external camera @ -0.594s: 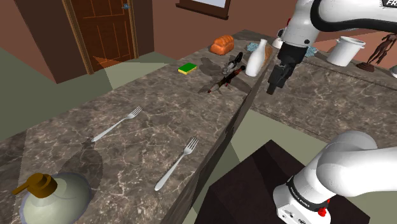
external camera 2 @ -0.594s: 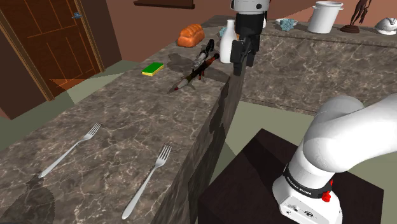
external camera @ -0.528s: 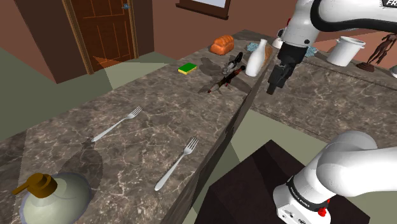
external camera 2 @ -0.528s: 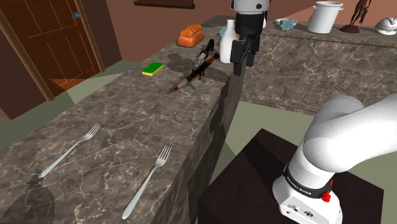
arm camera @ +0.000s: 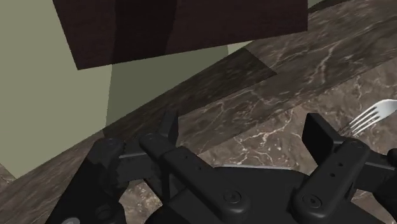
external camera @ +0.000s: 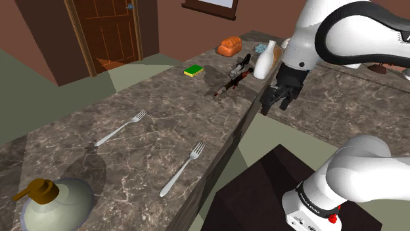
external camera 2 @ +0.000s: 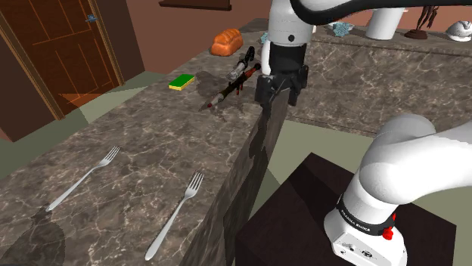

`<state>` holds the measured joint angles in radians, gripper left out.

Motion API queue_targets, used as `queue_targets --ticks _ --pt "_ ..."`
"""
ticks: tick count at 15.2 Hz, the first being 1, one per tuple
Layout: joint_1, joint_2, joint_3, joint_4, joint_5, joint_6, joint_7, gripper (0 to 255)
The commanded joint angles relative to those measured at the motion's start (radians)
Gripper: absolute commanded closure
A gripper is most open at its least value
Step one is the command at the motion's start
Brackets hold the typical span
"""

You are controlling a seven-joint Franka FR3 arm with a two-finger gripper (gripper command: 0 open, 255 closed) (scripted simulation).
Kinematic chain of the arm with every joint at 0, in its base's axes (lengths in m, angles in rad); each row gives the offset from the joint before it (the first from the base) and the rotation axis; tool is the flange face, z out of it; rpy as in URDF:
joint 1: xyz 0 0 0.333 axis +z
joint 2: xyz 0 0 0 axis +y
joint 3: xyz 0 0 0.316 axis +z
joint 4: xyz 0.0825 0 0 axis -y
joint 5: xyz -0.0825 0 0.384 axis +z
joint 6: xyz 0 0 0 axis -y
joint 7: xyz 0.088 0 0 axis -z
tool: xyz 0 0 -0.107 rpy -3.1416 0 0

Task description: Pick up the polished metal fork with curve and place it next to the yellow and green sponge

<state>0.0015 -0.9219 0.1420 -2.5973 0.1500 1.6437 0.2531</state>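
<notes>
Shoulder view puts my gripper in the upper right of the frame, just off the edge of the marble countertop and tipped toward the slab. In the wrist view my fingers stand well apart with nothing between them, so the tool is released and empty.

Two metal forks lie flat on the counter, apart from each other. The edge fork sits at lower middle, close to the counter's lip. The inner fork lies left of middle, further in. I cannot tell from here which one has the curve. The fork tines showing past my finger in the wrist view could belong to either.

The yellow and green sponge rests at upper middle, well away from both forks, with a bread loaf and a white bottle beyond it. Bare counter lies beside the sponge, so I judge a fork would fit there. The pick-up is not yet begun.
</notes>
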Motion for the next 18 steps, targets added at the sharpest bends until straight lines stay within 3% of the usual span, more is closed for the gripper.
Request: queue_targets --ticks 1,7,11,15,18 --pt "-0.002 -0.013 0.072 -0.036 0.057 0.038 0.123 0" --pt "-0.016 0.029 0.298 -0.067 0.213 0.164 0.468 0" --pt "-0.057 0.119 0.46 -0.039 0.291 0.267 0.694 0" --pt "-0.144 0.244 0.632 0.025 0.326 0.374 0.923 0" --pt "-0.247 0.353 0.775 0.09 0.314 0.454 1.102 0"
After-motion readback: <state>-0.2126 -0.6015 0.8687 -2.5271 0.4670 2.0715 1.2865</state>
